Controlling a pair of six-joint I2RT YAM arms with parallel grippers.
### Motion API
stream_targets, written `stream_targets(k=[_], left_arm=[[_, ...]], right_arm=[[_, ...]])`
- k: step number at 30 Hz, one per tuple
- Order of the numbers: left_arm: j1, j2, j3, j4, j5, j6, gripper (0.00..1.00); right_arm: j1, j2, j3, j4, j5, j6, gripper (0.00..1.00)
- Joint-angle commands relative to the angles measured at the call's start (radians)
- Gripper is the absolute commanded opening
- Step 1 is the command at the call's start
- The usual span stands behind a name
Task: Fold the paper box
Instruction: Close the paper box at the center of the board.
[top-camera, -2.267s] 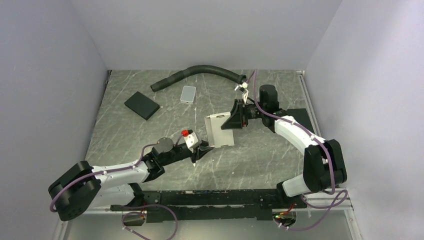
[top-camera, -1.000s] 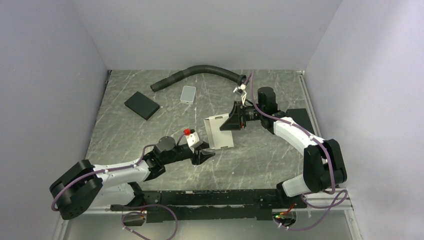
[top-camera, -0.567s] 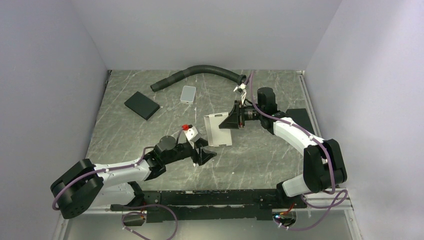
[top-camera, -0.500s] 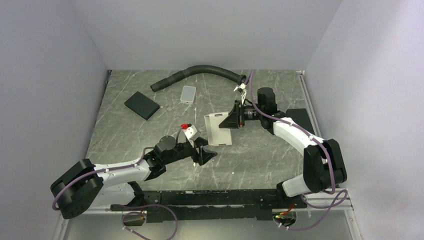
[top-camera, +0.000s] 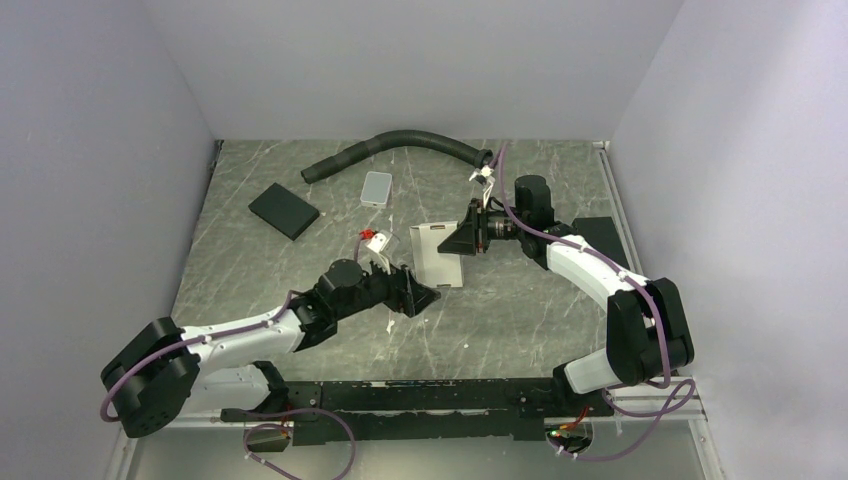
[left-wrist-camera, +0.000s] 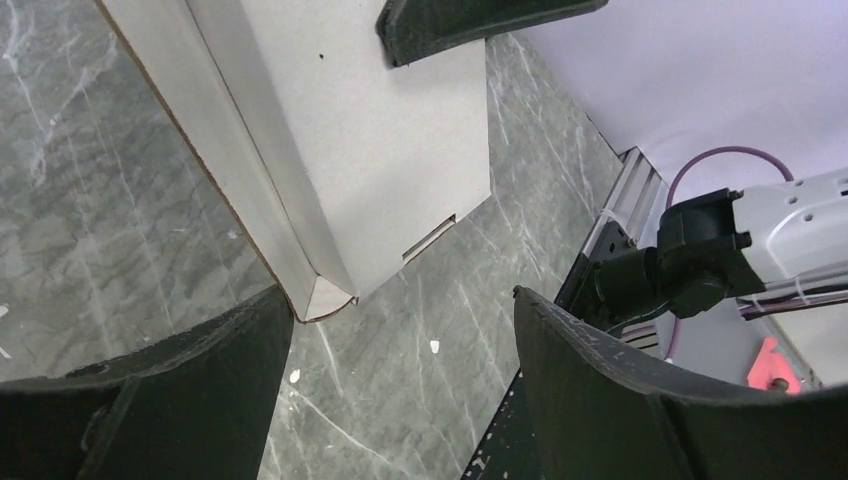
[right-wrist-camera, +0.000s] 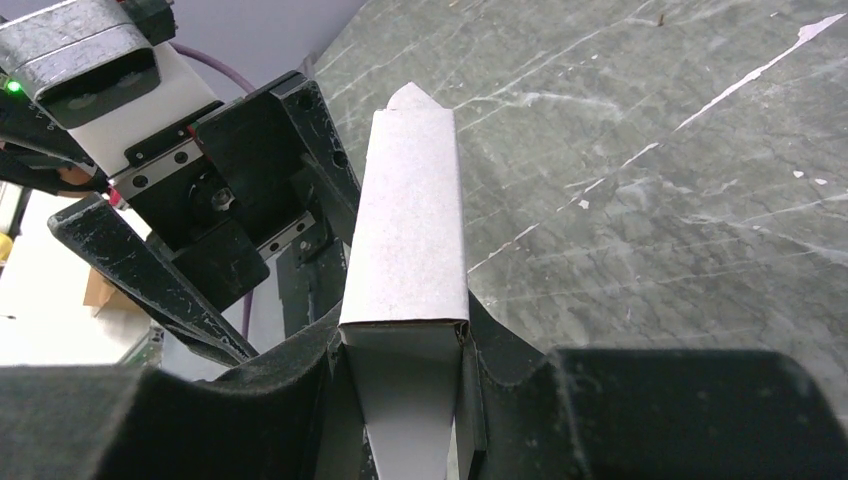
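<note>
White thin cardboard, creased into a slim flattened carton, makes up the paper box (top-camera: 438, 260). In the top external view it sits near the middle of the table (top-camera: 520, 320) with its broad face turned to the camera. The right gripper (top-camera: 462, 241) is clamped on its right side. The left gripper (top-camera: 418, 297) is just beside the near-left corner, jaws spread wide and gripping nothing. This view does not show whether the box rests on the table or hangs clear of it.

In the left wrist view, the two left fingers (left-wrist-camera: 150, 400) frame the picture, well apart. The box's lower corner, with a small folded tab and a cut slot nearby, lies close to one fingertip. Contact cannot be confirmed. One right finger crosses the top edge, and the upper part of the box is cut off.

In the right wrist view, the narrow end of the box is pinched squarely between the right fingers. The left gripper is beyond it, open. The far end shows only a pointed tab, and the end flaps there cannot be made out.

Handling, as a judgement:
- The box is probably light and springy at the creases.
- It would dent easily under a hard squeeze.
- Its smooth faces may slip in a narrow pinch.
- Grip a flat panel close to a crease, not a loose tab.
</note>
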Motion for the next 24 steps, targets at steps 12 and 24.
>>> stream_targets(k=[12,24], left_arm=[[-0.002,0.027,0.086,0.111,0.102,-0.143,0.74],[0.040,0.099,0.071,0.269,0.177,-0.329,0.63]], right_arm=[[-0.004,0.002,-0.010,0.045,0.118,-0.021,0.00],[-0.006,0.010,-0.035,0.100,0.120,0.033,0.00]])
